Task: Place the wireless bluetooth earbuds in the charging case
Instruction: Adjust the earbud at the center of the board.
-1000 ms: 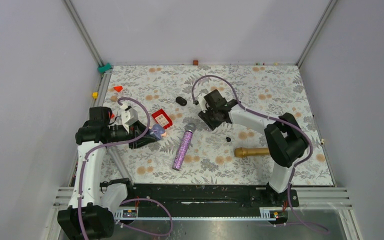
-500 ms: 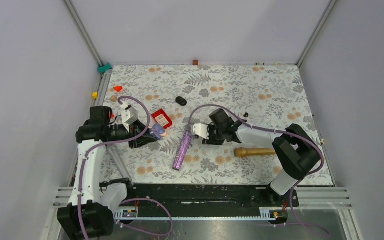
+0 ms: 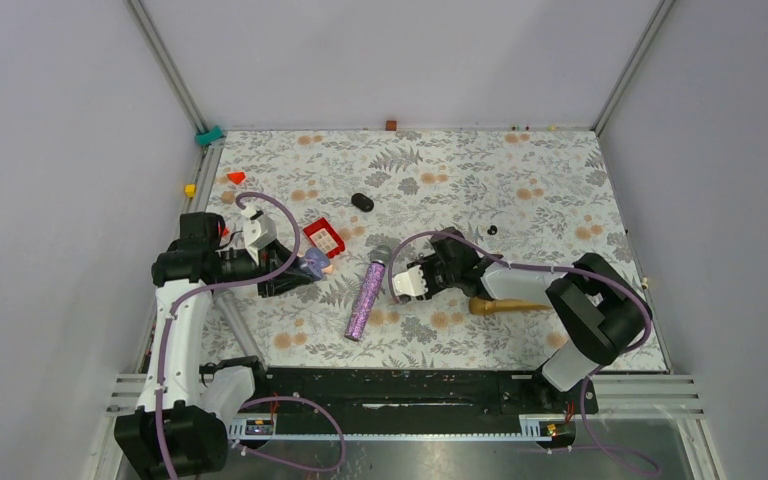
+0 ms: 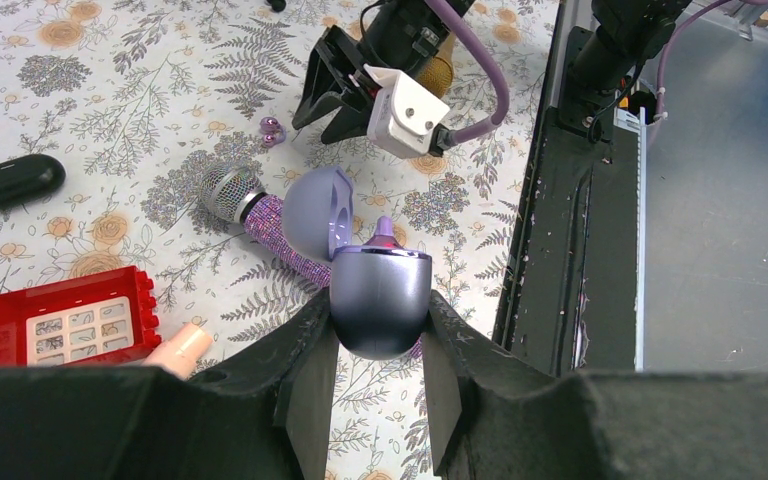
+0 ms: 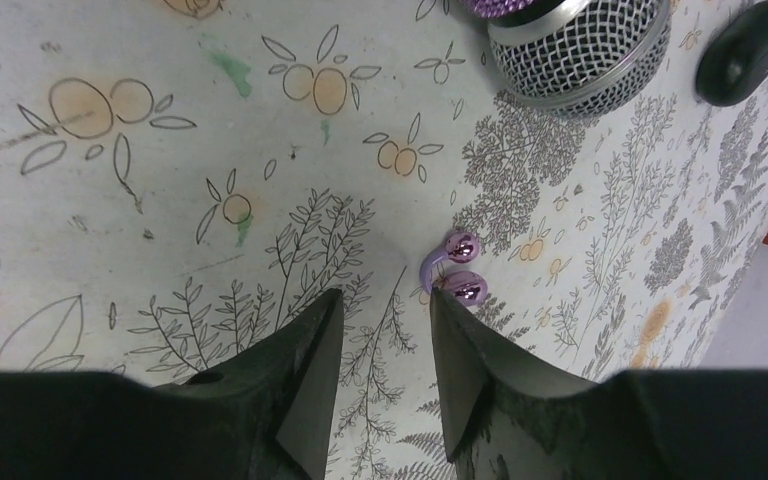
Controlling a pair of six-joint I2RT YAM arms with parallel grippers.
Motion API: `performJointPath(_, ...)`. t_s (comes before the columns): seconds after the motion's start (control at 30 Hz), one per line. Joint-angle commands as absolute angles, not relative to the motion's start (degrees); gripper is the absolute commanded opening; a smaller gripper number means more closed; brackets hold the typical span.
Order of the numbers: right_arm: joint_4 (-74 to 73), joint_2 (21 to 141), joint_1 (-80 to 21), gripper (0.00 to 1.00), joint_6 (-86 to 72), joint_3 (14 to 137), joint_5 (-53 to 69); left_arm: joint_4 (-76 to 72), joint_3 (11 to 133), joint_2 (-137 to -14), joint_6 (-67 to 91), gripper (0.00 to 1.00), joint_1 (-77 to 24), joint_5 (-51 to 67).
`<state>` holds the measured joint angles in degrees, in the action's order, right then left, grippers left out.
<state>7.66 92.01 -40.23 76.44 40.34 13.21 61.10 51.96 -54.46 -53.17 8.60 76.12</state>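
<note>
My left gripper (image 4: 380, 330) is shut on a purple charging case (image 4: 380, 300), held above the table with its lid (image 4: 310, 210) open; a purple tip shows inside it. It also shows in the top view (image 3: 312, 262). A small purple clip-shaped earbud (image 5: 450, 265) with two shiny balls lies on the floral mat, also seen from the left wrist (image 4: 272, 128). My right gripper (image 5: 385, 300) is open and empty, low over the mat, its right fingertip just short of this earbud. In the top view it (image 3: 397, 282) is beside the purple microphone's head. A tiny black piece (image 3: 491, 230) lies farther back.
A purple glitter microphone (image 3: 365, 295) lies mid-table, a gold microphone (image 3: 505, 303) under my right arm. A black oval capsule (image 3: 362, 202) lies behind. A red block (image 3: 324, 238) sits beside my left gripper, an orange wedge (image 3: 236, 177) at the back left.
My right arm has swung from the middle forward, down beside the purple microphone's head. My left arm has held still with the case.
</note>
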Motion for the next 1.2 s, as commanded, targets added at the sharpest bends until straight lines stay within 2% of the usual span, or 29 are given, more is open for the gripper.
performJointPath(0.0,4.98,93.45,-38.47,0.45,78.76,44.05,15.24,60.77,53.53,-53.27,-54.67,0.00,8.97,78.85)
performJointPath(0.43,-2.69,95.76,-37.07,0.45,79.41,48.25,15.97,60.82,53.53,-53.09,-54.69,0.00,9.05,78.90)
performJointPath(0.93,-0.52,98.38,-37.11,0.46,79.90,48.00,14.58,60.79,53.61,-53.26,-54.43,0.00,9.12,78.95)
performJointPath(1.17,-2.54,99.07,-37.15,0.43,79.83,49.54,14.35,60.78,53.61,-53.26,-54.49,0.00,9.14,78.95)
